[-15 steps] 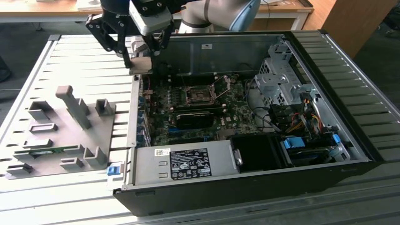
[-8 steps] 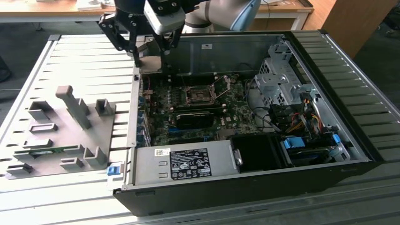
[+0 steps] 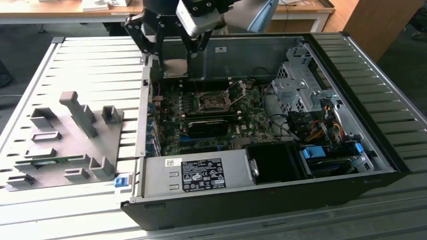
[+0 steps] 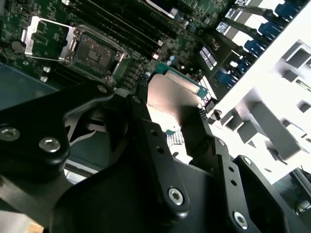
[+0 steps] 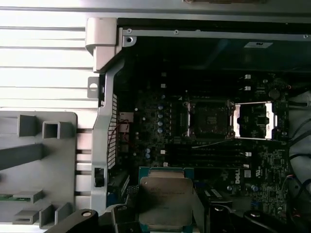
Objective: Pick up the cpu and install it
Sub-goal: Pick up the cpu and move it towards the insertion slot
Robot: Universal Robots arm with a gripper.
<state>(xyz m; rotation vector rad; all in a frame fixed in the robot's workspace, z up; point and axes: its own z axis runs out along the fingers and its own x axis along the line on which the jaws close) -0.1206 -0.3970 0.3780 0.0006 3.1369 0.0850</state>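
Slatted metal table point(image 3: 67, 65) fills the exterior view's near edge and carries everything else. On it lies an open computer case point(image 3: 267, 202), its dark front wall toward that camera, and at the exterior view's left a gray fixture plate point(image 3: 67, 145) with upright blocks. Inside the case sits the green motherboard point(image 3: 200, 125). At its middle is the black socket point(image 3: 215, 102), whose metal frame is flipped open, as both wrist views also show.

The gripper point(image 3: 175, 64) hangs over the board's far edge, close to the case's back wall. Its two black fingers point(image 4: 141, 104) are clamped on opposite edges of the cpu point(image 4: 175, 94), silver top facing the wrist cameras. The chip is lifted clear of the board, between the fingertips. From the held chip the open socket lies toward the exterior view's right, nearer that camera and lower down, apart from it.
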